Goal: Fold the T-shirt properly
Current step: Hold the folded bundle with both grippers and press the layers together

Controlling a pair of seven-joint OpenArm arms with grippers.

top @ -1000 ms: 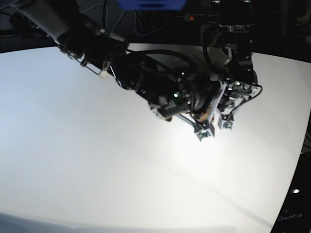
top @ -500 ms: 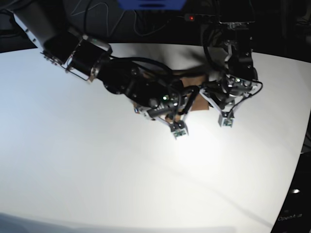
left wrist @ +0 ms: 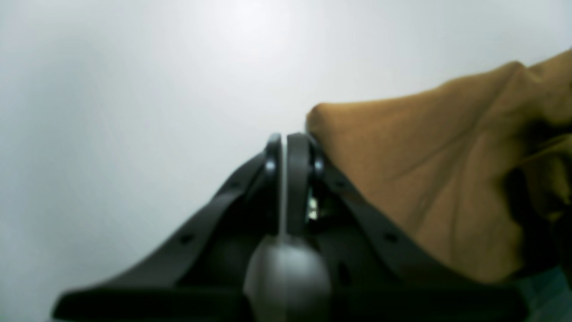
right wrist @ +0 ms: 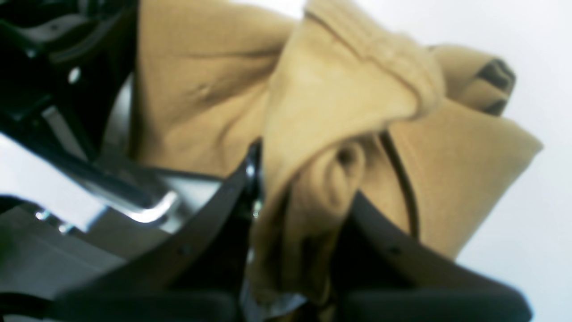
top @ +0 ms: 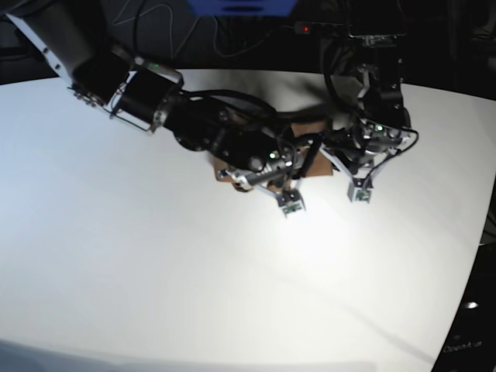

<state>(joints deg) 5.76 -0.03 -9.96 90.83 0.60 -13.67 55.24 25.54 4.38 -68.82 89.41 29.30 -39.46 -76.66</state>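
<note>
The tan-brown T-shirt (right wrist: 339,103) is bunched up, and my right gripper (right wrist: 304,183) is shut on a thick fold of it, with cloth filling the space between the dark fingers (right wrist: 214,214). In the left wrist view, my left gripper (left wrist: 286,147) is shut with its fingers pressed together and nothing between them. The T-shirt (left wrist: 424,179) lies against its right side. From the base view only small patches of the T-shirt (top: 316,161) show, under the two arms at the table's far middle.
The white table (top: 155,271) spreads wide in front and to the left. The right arm (top: 186,120) reaches in from the upper left and the left arm (top: 376,93) comes down from the top. Dark background and cables lie beyond the far edge.
In the base view the right arm has swung left and lower, then eased slightly back right, uncovering tan cloth between the arms. The left arm has hardly moved.
</note>
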